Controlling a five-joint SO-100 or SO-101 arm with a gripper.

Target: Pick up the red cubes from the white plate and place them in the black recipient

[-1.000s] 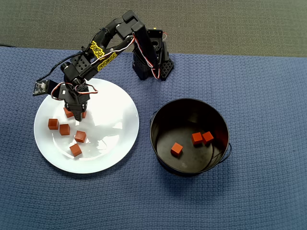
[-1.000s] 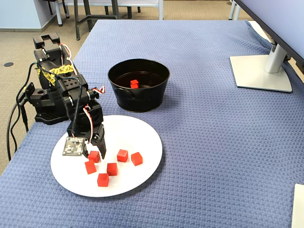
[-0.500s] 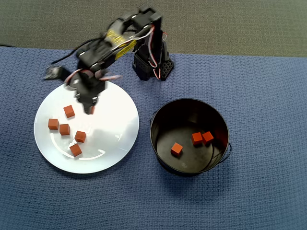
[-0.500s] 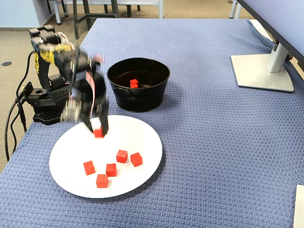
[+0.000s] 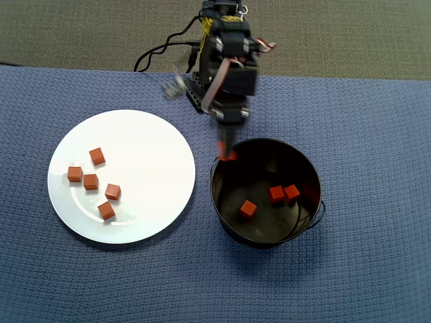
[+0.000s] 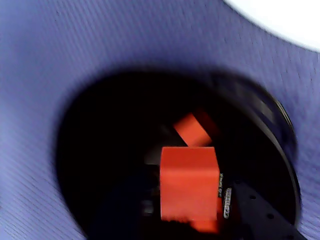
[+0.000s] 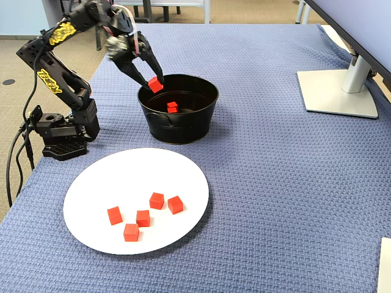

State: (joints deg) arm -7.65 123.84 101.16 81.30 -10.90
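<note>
1. Five red cubes (image 5: 97,156) lie scattered on the left half of the white plate (image 5: 158,145), which rests on blue woven cloth (image 5: 377,134), seen from overhead.
2. The gripper (image 5: 227,155) hangs over the left rim of the black recipient (image 5: 222,202), jaws clamped on one held cube (image 7: 155,84).
3. Three more cubes (image 5: 248,208) sit on the bucket's dark floor.
4. At far right of the fixed view stands a monitor base (image 7: 335,93).

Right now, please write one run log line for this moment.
gripper: shut on red cube | position: above black bucket rim | plate: five cubes | bucket: three cubes
</note>
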